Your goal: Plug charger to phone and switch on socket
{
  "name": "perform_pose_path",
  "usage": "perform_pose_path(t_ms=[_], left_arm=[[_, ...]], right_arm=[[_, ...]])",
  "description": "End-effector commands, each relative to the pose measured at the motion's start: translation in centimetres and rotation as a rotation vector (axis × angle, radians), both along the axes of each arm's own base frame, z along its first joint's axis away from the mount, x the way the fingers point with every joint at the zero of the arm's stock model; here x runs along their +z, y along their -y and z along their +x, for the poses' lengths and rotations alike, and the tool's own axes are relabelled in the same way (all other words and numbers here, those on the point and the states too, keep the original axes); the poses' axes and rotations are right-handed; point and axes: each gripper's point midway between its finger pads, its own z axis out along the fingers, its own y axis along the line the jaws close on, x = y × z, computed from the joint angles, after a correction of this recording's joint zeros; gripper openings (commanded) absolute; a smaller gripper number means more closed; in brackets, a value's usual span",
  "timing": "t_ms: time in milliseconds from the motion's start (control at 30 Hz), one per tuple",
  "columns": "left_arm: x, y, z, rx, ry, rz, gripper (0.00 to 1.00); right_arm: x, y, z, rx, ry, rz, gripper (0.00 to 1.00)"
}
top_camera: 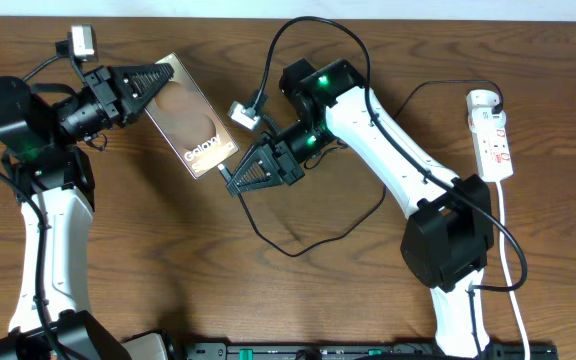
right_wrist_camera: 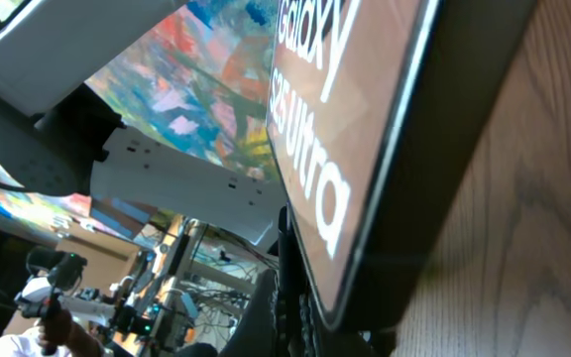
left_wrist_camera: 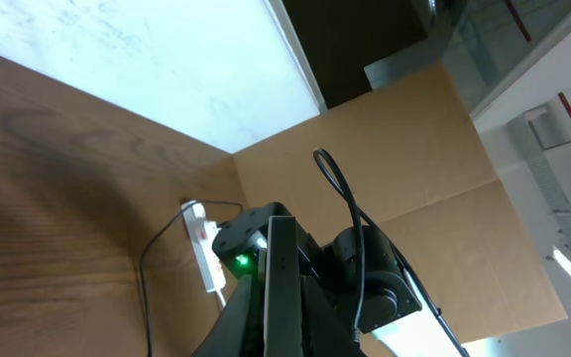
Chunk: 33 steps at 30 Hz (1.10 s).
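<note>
Table (top_camera: 168,270): brown wood.
Left claw (top_camera: 163,78): arm reaching right, pinching the phone (top_camera: 196,125) by its upper end.
Right claw (top_camera: 234,180): arm bent left, pressed together, phone's lower end at its tip.
Cable (top_camera: 288,252): loops behind right claw.

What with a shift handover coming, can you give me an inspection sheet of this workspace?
Surface: wooden table, no spills seen.
Job's things: phone screen-up, angled; charger looped on the table; socket at far right, untouched.
Clutter: nothing seen.
Grippers: left gripper shut on the phone's upper end; right gripper shut at its lower end, apparently pinching the charger plug.
Cables: white cord runs from the socket toward the front edge; a black cable arches over the right arm.
Surroundings: cardboard panel behind the table, left wrist view.
</note>
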Motion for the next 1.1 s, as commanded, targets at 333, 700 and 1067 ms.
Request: perform_pose_path(t_ms=[333, 700, 1067], left_arm=[[0.51, 0.24, -0.34, -0.022, -0.021, -0.016, 0.07], [0.51, 0.25, -0.35, -0.023, -0.005, -0.006, 0.07], [0.5, 0.28, -0.4, -0.026, -0.005, -0.005, 0.07]], right_arm=[[0.36, -0.26, -0.46, 0.008, -0.016, 0.013, 0.01], [0.43, -0.44, -0.71, 0.015, -0.014, 0.019, 0.01], [0.48, -0.7, -1.06, 0.027, 0.002, 0.034, 0.01]])
